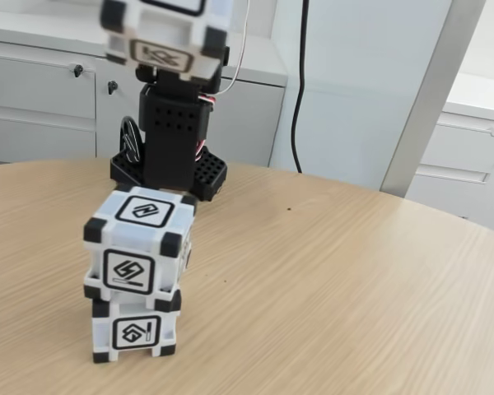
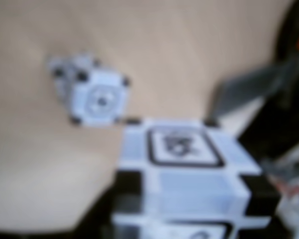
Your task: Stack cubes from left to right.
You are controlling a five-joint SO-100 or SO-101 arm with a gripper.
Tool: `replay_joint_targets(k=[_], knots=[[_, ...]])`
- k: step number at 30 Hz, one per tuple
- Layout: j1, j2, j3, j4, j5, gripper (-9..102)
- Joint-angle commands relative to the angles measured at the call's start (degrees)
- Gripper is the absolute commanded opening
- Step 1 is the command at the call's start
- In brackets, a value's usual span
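Arm raised high above table [image 1: 354,271], gripper clamped on third cube [image 1: 166,33] — two cubes [image 1: 136,276] stacked below.

Three white plastic cubes with black corner blocks and black-framed line glyphs. Two are stacked on a light wooden table: the lower cube [image 1: 134,331] sits flat, and the upper cube [image 1: 137,247] rests on it, turned slightly askew. The third cube [image 1: 166,34] is raised in the air above and behind them, blurred.
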Motion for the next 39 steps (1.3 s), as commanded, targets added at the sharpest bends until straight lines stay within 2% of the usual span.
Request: replay_joint_targets(k=[1, 14, 20, 39], knots=[[0.7, -0.2, -1.8, 0.1, -0.8, 15], [0.8, -0.1, 6.1, -0.1, -1.5, 15], [0.8, -0.4, 6.2, -5.4, 0.3, 15], [0.9, -6.6, 12.3, -10.1, -1.8, 15]])
